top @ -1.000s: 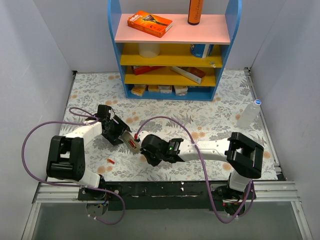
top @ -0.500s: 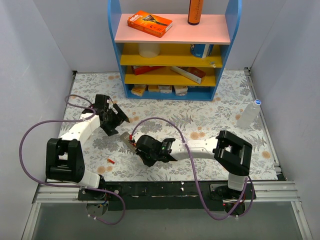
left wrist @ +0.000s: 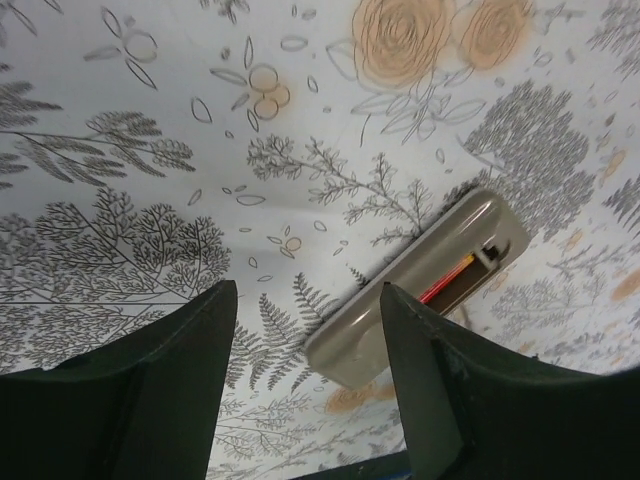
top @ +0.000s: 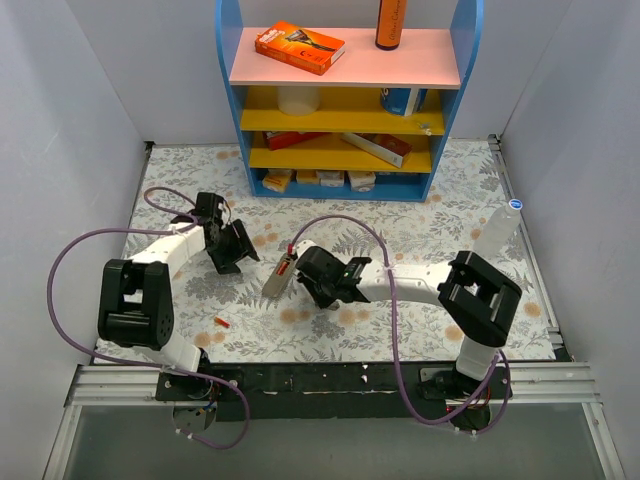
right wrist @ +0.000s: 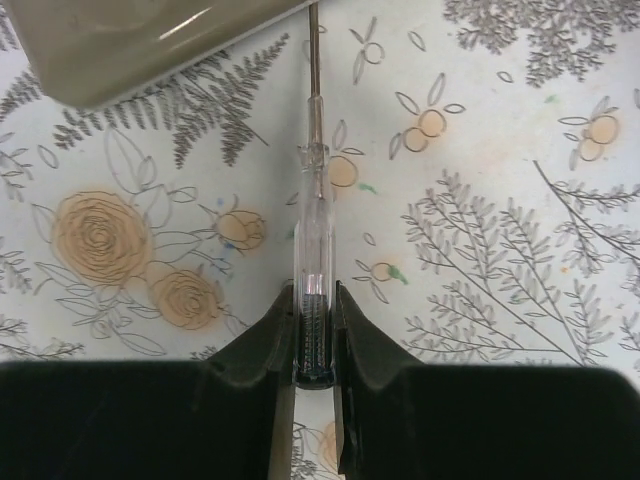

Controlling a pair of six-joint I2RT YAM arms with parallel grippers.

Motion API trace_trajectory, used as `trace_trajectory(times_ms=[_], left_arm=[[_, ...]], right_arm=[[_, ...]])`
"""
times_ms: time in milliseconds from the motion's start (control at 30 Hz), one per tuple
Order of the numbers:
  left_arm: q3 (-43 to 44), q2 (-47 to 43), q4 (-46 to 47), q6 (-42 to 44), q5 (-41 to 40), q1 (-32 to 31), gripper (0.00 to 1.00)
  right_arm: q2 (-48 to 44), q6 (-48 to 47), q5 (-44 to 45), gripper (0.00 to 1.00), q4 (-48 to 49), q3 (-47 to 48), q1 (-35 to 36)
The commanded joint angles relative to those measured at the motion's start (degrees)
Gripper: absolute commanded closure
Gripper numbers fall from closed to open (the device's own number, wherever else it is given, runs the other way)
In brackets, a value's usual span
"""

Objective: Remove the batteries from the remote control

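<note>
The grey remote control [top: 279, 275] lies on the flowered table between my two grippers. In the left wrist view the remote [left wrist: 400, 310] lies with its recess face up, and one red battery [left wrist: 447, 279] sits in the recess. A second red battery [top: 221, 322] lies loose on the table to the front left. My left gripper [top: 238, 252] is open and empty just left of the remote; in its own view [left wrist: 305, 390] the remote's near end shows between the fingers. My right gripper [right wrist: 313, 345] is shut on a clear-handled screwdriver [right wrist: 313, 240], whose shaft points at the remote [right wrist: 130, 40].
A blue shelf unit [top: 340, 100] with boxes and bottles stands at the back. A clear plastic bottle [top: 497, 230] stands at the right. White walls close in both sides. Purple cables loop off both arms.
My left gripper has barely moved. My right gripper has moved back and right with the screwdriver. The remote has turned and now lies farther right.
</note>
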Motion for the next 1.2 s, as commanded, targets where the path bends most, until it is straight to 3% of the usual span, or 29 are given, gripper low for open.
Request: trace_trajectory(times_ms=[0,133,300,433,700,967,1167], left_arm=[[-3.3,0.5,2.9,2.1,8.4,-0.3,0.43],[-6.2,0.2,6.5,1.1,16.1,-0.5,0.44],[-5.6,2.3,9.8,0.6,19.0,-0.5,0.46],[-3.3,5.5,10.3,0.4,18.7,-0.5,0.50],[-1.9,9.6,13.7,0.1,24.0,-0.5,0.57],[-2.9,12.5,16.7,0.1,31.4,-0.4,0.68],[-3.6,12.5,17.7,0.1,33.2,-0.4,0.70]], right_arm=[[-2.9,-3.7,1.0,0.99,-4.2,2.0,-0.9],[-6.6,-6.6,0.8,0.99,-8.9,2.6,-0.9],[-8.8,-13.4,1.5,0.99,-12.8,3.6,-1.7],[-5.7,-20.0,-0.7,0.99,-17.2,8.1,-2.3],[-1.6,-27.7,4.9,0.99,-20.1,15.0,-2.2],[1.8,-32.6,6.8,0.99,-22.2,19.7,-1.8],[5.1,-34.4,8.4,0.99,-26.0,22.8,-1.0]])
